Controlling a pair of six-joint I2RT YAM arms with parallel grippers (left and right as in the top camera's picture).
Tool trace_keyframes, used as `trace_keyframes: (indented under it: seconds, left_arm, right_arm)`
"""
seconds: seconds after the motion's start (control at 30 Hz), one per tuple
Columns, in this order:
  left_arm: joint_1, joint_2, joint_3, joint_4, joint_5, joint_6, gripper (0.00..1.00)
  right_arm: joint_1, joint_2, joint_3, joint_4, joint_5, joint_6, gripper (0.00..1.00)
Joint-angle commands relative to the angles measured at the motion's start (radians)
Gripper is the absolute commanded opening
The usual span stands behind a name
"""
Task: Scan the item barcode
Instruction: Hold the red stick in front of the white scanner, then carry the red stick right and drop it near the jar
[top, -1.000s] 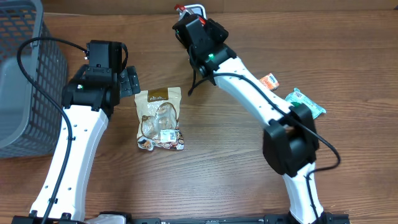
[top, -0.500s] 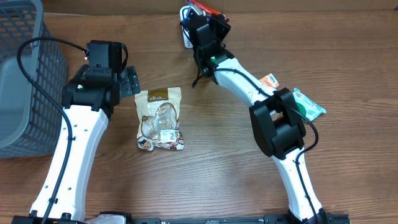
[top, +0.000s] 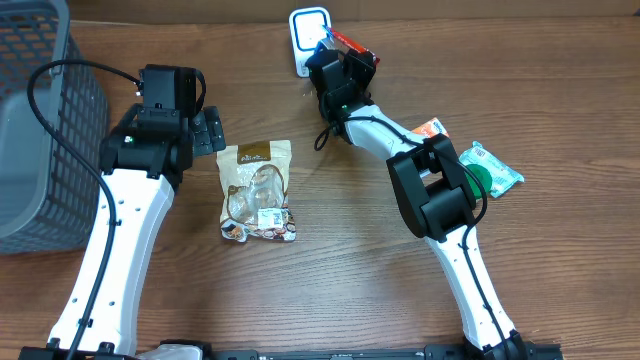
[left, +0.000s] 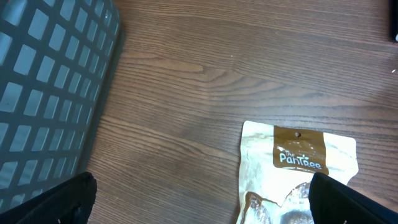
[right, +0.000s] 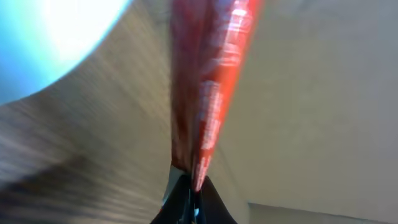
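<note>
While the scan itself sits at the far edge, nearest the robot a snack bag (top: 257, 190) lies flat on the table (top: 330, 290), untouched. A green packet (top: 492, 166) lies well off to the right. The left gripper (top: 205, 131) hovers just beside the bag's top corner with its jaws spread fully and nothing between them. A grey basket (top: 30, 110) stands at its outer side. An orange packet (top: 433, 128) peeks out beside the right arm. Farther back, the right gripper (right: 188, 194) is pinched tight on the bottom edge of a thin red packet (right: 208, 93), the item likely being scanned. It is held up right next to the white scanner (top: 308, 27) at the table's back edge; touching or a hair apart, cannot tell. The wrist view is blurred, the packet shows mostly edge-on, and the scanner's glow fills the upper left. No barcode is visible, so which face carries it cannot be told. To do this well, roll the wrist so a broad face squares up to the scanner window, not the thin edge. Pause there briefly, and flip to the other face if nothing registers. Hold the grip low so the fingers do not cover print. The packet looks floppy and may droop or fold, so move slowly and avoid knocking the scanner over.
</note>
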Motion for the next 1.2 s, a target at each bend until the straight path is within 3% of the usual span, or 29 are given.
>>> trace_keyframes:
  seconds: [0.0,0.27,0.47,0.73,0.93,1.03,1.17]
  left_arm:
    - [-0.007,-0.005,0.016,0.003,0.001,-0.002,1.00]
    - [-0.007,-0.005,0.016,0.003,0.001,-0.002,1.00]
    - [-0.007,-0.005,0.016,0.003,0.001,-0.002,1.00]
    - [-0.007,-0.005,0.016,0.003,0.001,-0.002,1.00]
    - [-0.007,-0.005,0.016,0.003,0.001,-0.002,1.00]
    - [-0.007,-0.005,0.016,0.003,0.001,-0.002,1.00]
    - [-0.007,-0.005,0.016,0.003,0.001,-0.002,1.00]
  right_arm:
    - [0.010,-0.010,0.022,0.061,0.068,-0.086,0.03]
    - [0.020,-0.010,0.022,0.108,0.100,-0.126,0.03]
    - [0.057,-0.035,0.022,0.089,0.114,-0.034,0.03]
    - [0.109,-0.207,0.022,-0.041,0.100,0.051,0.03]
    - [0.110,-0.385,0.022,-0.462,-0.013,0.433,0.03]
    - [0.100,-0.483,0.022,-0.786,-0.208,0.719,0.03]
    - [0.071,-0.577,0.022,-1.180,-0.472,0.998,0.04]
